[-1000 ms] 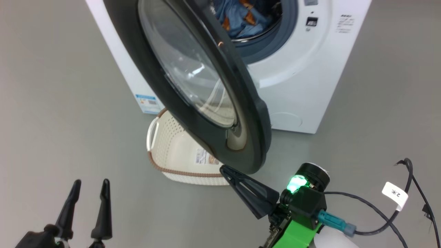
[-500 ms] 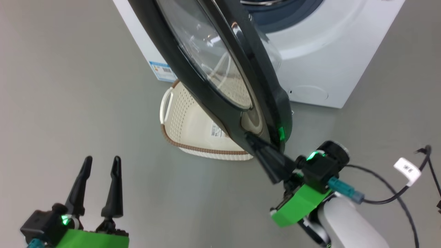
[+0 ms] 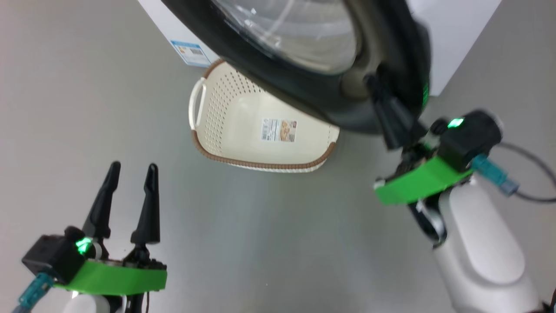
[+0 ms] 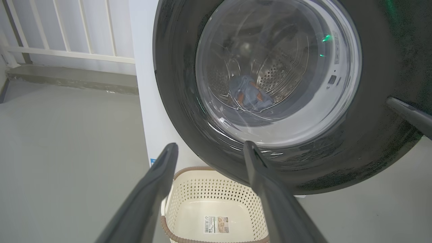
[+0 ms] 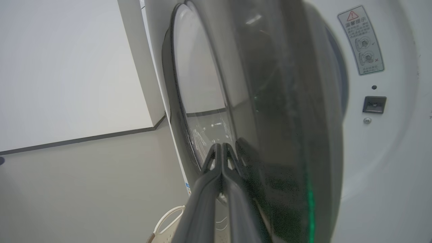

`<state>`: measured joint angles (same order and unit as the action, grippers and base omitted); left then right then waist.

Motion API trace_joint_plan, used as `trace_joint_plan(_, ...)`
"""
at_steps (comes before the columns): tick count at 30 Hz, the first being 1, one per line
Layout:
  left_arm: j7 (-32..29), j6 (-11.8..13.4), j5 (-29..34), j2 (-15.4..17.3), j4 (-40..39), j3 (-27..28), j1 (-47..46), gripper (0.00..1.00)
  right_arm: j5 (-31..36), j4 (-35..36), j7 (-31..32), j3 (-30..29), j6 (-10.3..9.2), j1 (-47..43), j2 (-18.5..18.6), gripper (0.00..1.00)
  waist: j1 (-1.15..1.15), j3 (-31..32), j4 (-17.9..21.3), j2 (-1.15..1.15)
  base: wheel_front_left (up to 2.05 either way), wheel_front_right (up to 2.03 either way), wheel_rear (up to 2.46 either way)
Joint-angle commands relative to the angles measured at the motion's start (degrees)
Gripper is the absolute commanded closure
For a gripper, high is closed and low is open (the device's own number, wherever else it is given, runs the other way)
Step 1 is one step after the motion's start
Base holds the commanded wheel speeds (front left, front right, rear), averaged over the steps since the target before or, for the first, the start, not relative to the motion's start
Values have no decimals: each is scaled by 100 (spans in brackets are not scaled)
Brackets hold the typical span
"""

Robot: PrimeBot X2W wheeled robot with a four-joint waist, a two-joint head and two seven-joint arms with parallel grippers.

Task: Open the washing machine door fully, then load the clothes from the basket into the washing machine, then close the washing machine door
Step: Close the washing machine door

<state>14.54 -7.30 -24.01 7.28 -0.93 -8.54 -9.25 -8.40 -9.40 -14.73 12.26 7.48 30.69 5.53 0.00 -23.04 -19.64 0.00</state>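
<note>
Jaws (right arm (image 3: 478, 252), pressed together) touch washing machine door (image 3: 282, 78); left jaws apart.

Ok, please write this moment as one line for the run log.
step: close door; door ajar; right gripper shut, tips on door; left gripper open, empty; basket empty; clothes in drum

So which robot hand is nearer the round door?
Right. The right gripper, fingers shut, touches the washing machine door at its black rim. The left gripper is open, well short of it.
</note>
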Motion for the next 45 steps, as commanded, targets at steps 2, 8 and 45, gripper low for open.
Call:
trace_joint_plan(2, 46, -19, -60, 198, -168, 163, -221, 0, 96, 87, -27, -65, 1, 312, -120, 100, 0, -307, 103, 0, 0, 0, 0)
trace_joint_plan(8, 46, -19, -114, 240, -202, 93, -514, 0, 163, -160, -27, -388, 1, 1079, -114, 100, 0, -688, 179, 0, 0, 0, 0)
trace_joint_plan(45, 46, -19, -284, 289, -251, 96, -1174, 0, 2, -1498, -27, -570, 1, 3363, 180, 100, 0, -1287, 411, 0, 0, 0, 0)
